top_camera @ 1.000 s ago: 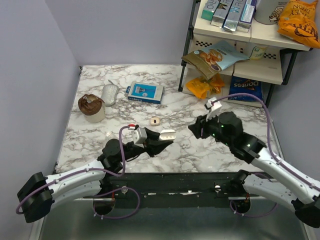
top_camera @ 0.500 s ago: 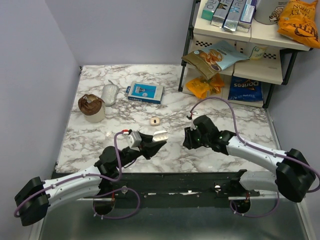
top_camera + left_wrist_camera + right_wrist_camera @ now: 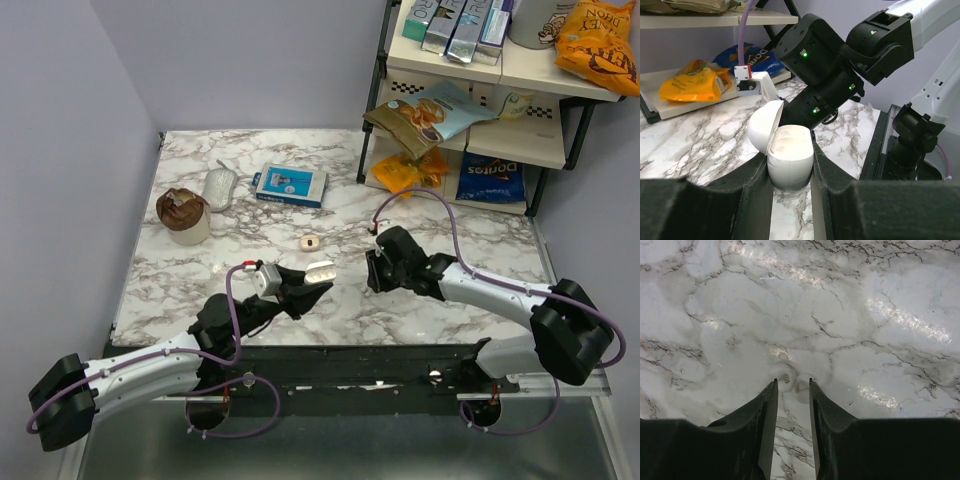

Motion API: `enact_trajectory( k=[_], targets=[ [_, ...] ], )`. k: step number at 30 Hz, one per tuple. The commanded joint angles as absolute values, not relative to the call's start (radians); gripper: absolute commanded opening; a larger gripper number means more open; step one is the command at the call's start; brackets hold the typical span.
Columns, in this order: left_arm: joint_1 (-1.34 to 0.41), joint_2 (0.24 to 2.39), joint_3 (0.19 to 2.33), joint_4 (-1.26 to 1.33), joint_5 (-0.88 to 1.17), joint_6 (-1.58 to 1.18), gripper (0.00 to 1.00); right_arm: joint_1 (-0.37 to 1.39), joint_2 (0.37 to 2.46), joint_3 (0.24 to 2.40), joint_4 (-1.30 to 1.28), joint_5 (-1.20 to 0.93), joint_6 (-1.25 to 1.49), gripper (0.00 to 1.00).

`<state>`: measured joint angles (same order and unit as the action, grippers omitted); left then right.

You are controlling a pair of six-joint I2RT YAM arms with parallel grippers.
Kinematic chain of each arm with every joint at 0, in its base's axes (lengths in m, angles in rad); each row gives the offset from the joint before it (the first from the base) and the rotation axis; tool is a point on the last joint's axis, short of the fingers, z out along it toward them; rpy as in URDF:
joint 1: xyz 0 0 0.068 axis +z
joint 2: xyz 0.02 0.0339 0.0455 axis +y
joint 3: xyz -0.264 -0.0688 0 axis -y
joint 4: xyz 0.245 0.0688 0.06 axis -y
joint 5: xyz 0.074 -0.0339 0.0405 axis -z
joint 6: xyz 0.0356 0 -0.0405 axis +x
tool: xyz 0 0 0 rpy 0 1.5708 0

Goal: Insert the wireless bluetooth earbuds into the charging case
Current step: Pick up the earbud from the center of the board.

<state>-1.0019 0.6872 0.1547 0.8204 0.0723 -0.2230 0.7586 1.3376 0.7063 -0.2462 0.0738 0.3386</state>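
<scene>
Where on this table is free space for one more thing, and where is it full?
Free: marble between the blue box and the shelf; the left edge in front of the brown cup. Crowded: the centre, where the left gripper with the charging case faces the right gripper.

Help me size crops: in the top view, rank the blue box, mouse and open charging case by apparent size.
1. blue box
2. mouse
3. charging case, smallest despite being held nearer the camera

Earbud (image 3: 789, 376) lies on table (image 3: 890, 295), right of charging case (image 3: 790, 156).
</scene>
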Motion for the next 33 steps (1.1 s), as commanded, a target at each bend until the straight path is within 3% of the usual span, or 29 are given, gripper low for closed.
enact_trajectory(
  k=[1,26,33],
  targets=[
    [-1.009,0.695,0.16,0.827,0.054,-0.207,0.0,0.758,1.37,0.724,-0.253,0.097,0.313,0.39],
    [-1.022,0.698,0.155,0.83,0.055,-0.218,0.0,0.822,1.451,0.736,-0.253,0.098,0.301,0.41],
    [-1.023,0.678,0.155,0.821,0.052,-0.215,0.0,0.822,1.391,0.736,-0.255,0.163,0.319,0.41]
  ],
)
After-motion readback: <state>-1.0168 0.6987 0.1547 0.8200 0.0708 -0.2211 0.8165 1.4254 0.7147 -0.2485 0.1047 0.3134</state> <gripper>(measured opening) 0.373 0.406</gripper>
